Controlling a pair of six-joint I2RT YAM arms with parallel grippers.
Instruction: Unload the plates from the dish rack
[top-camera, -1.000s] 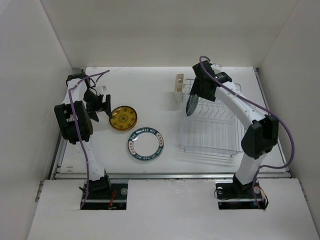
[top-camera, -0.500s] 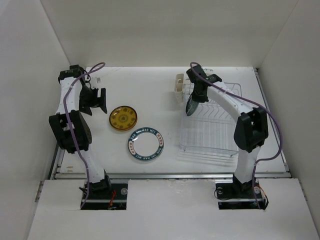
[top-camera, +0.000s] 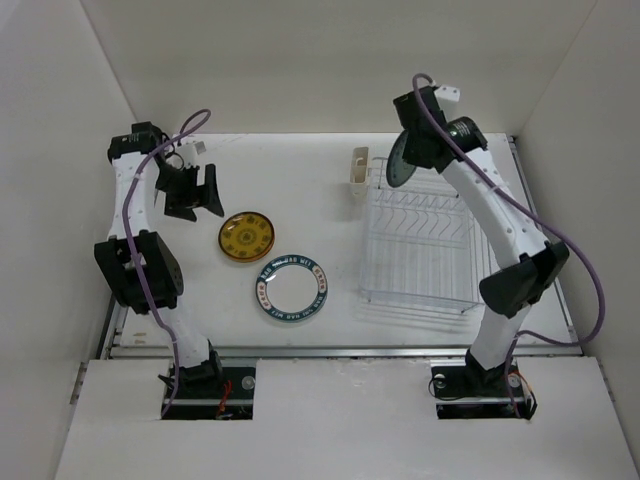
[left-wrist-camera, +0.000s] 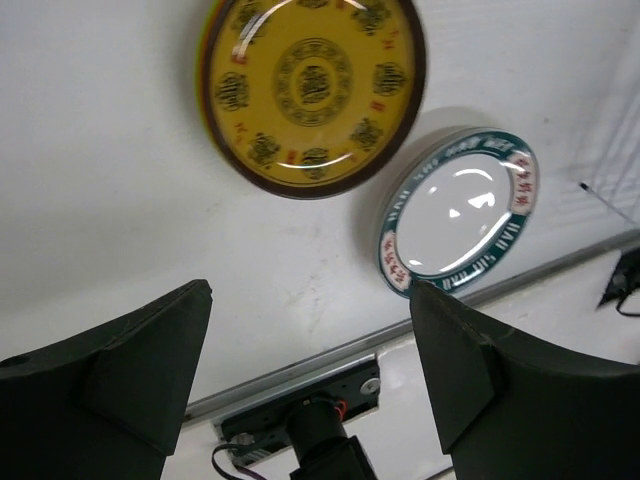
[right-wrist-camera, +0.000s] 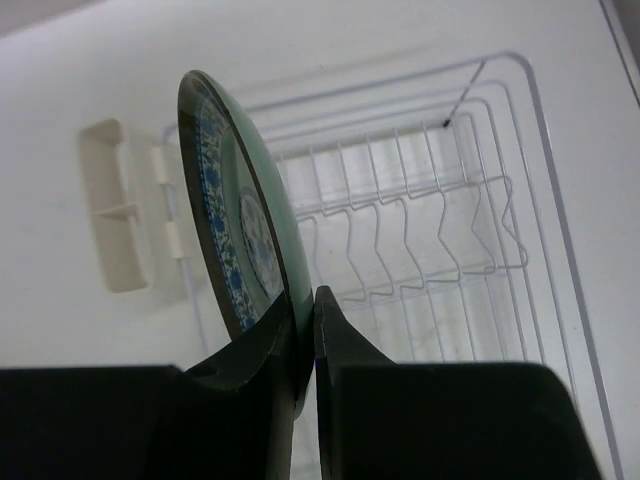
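Overhead, the right gripper (top-camera: 403, 160) hangs above the far corner of the rectangular white wire dish rack (top-camera: 420, 250), pinching a dark teal round plate (top-camera: 394, 170) on edge. The left gripper (top-camera: 195, 190) hovers just beyond a yellow-orange patterned plate (top-camera: 247, 237) and a white, blue-rimmed plate (top-camera: 292, 288) lying flat on the table (top-camera: 300, 180). The left wrist view shows those jaws spread wide and empty, both flat plates ahead of them, probably parked aside to leave room. The right wrist view shows fingers clamped on the teal plate's lower rim, held upright, likely to clear the rack's wires below.
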